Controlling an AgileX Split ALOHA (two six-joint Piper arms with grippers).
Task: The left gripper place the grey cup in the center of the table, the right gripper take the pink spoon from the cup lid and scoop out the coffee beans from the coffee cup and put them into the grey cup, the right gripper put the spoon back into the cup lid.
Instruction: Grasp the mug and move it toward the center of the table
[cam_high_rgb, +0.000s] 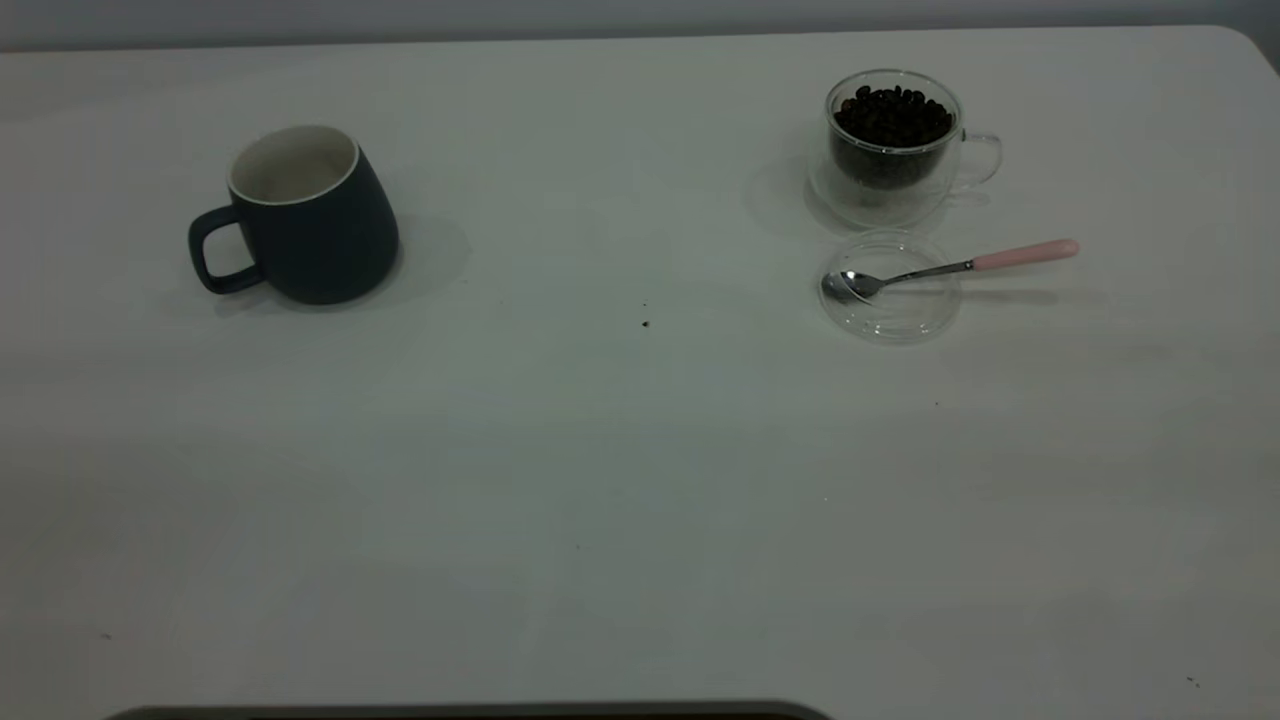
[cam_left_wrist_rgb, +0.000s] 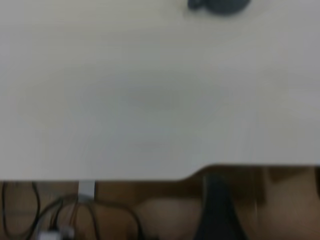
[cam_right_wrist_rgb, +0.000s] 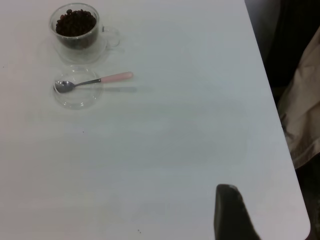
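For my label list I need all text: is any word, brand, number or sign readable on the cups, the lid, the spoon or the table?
None: no text can be read anywhere.
Dark grey ceramic cup: plain.
Clear glass cup of coffee beans: no print.
Clear round lid: no print.
Pink-handled metal spoon: no mark.
White table: only small dark specks.

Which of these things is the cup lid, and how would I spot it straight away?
On the white table, look to the right side of the exterior view for the clear glass cup of dark coffee beans. Directly in front of it lies the flat, round transparent lid. It alone holds the bowl of the pink-handled metal spoon.
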